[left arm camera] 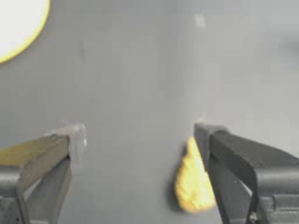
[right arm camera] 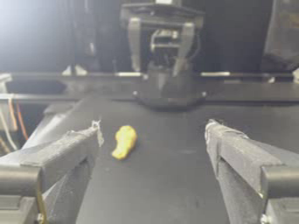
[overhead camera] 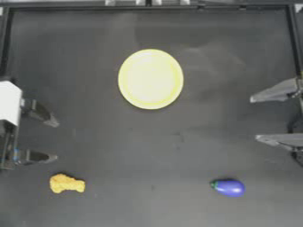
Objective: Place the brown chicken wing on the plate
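The brown chicken wing [overhead camera: 66, 183] is a lumpy golden piece lying near the table's front left corner. It also shows in the left wrist view, where the chicken wing [left arm camera: 190, 186] is partly behind one finger [left arm camera: 234, 157], and far off in the right wrist view as a small yellow chicken wing [right arm camera: 123, 141]. The pale yellow plate [overhead camera: 150, 79] sits at the table's middle back with nothing on it; a piece of the plate [left arm camera: 17, 26] shows in the left wrist view. My left gripper [overhead camera: 50, 137] hangs open at the left edge, behind the wing. My right gripper [overhead camera: 259, 116] is open at the right edge.
A glossy blue-purple eggplant [overhead camera: 229, 187] with a green tip lies at the front right. The table's frame rails [overhead camera: 154, 4] run along the back and sides. The left arm's base [right arm camera: 163, 48] shows across the table in the right wrist view.
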